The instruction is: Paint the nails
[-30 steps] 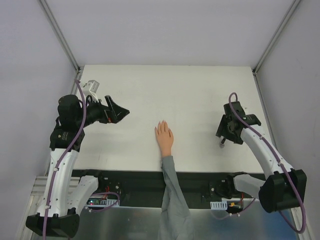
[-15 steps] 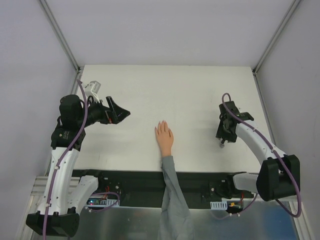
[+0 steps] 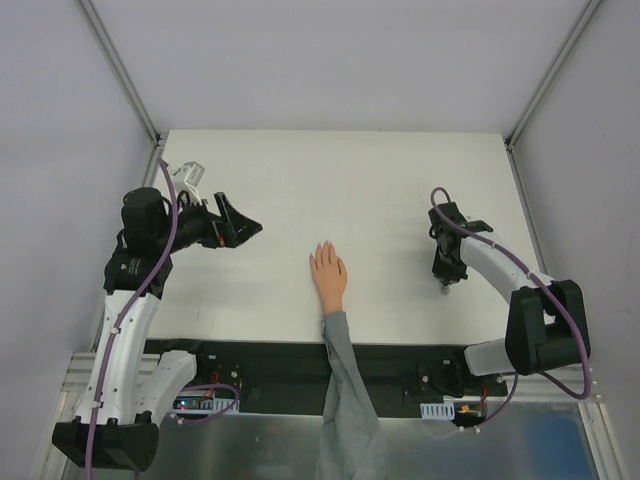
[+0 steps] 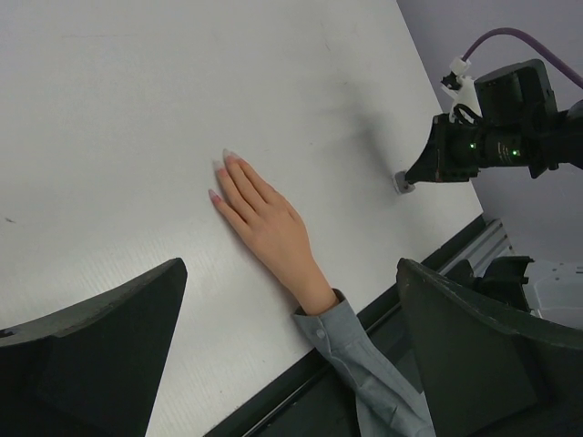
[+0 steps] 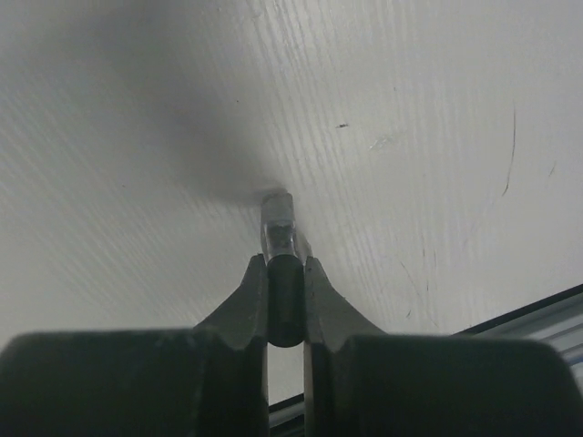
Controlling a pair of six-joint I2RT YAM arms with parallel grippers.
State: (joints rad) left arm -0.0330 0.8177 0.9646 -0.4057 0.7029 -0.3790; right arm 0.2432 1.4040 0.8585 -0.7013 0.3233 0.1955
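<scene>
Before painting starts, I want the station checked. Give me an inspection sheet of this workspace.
Surface: white table, with a few faint scuffs near the right arm.
Job's things: model hand lies flat, palm down, fingers pointing away from the arms; nails are pale, no paint visible; small bottle stands on the table at the right.
Clutter: nothing seen.
Pincers: left pincer open, holding nothing; right pincer shut on the small bottle.
Cables: a purple cable runs along each arm.
Surroundings: grey walls, metal frame posts.
</scene>
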